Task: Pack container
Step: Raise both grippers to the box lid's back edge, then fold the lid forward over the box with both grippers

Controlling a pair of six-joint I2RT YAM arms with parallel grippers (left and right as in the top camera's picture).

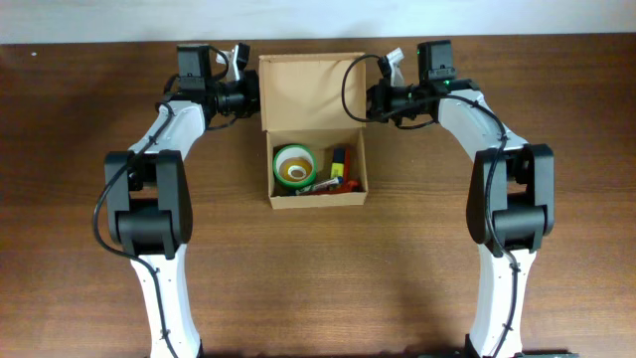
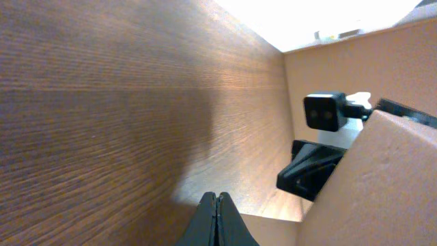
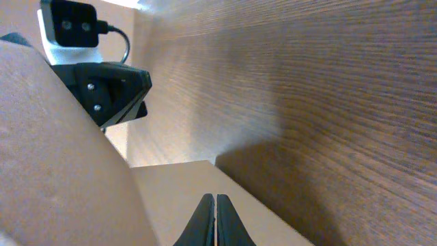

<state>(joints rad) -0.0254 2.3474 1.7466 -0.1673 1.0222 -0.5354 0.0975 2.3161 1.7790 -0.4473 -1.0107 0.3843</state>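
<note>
The brown cardboard container [image 1: 318, 202] sits at the table's middle back, its hinged lid [image 1: 310, 91] open and standing toward the far side. Inside lie a green and yellow tape roll [image 1: 293, 165] and several markers [image 1: 341, 169]. My left gripper [image 1: 255, 96] is at the lid's left edge and my right gripper [image 1: 370, 99] at its right edge. In the left wrist view the jaws [image 2: 216, 196] are shut with nothing between them, beside the lid [image 2: 382, 184]. In the right wrist view the jaws [image 3: 215, 198] are shut and empty over a cardboard flap [image 3: 184, 188].
Each wrist view shows the opposite arm's camera, in the left wrist view [image 2: 326, 111] and in the right wrist view [image 3: 72, 24], just across the lid. Brown wooden table [image 1: 318, 288] lies all around the box.
</note>
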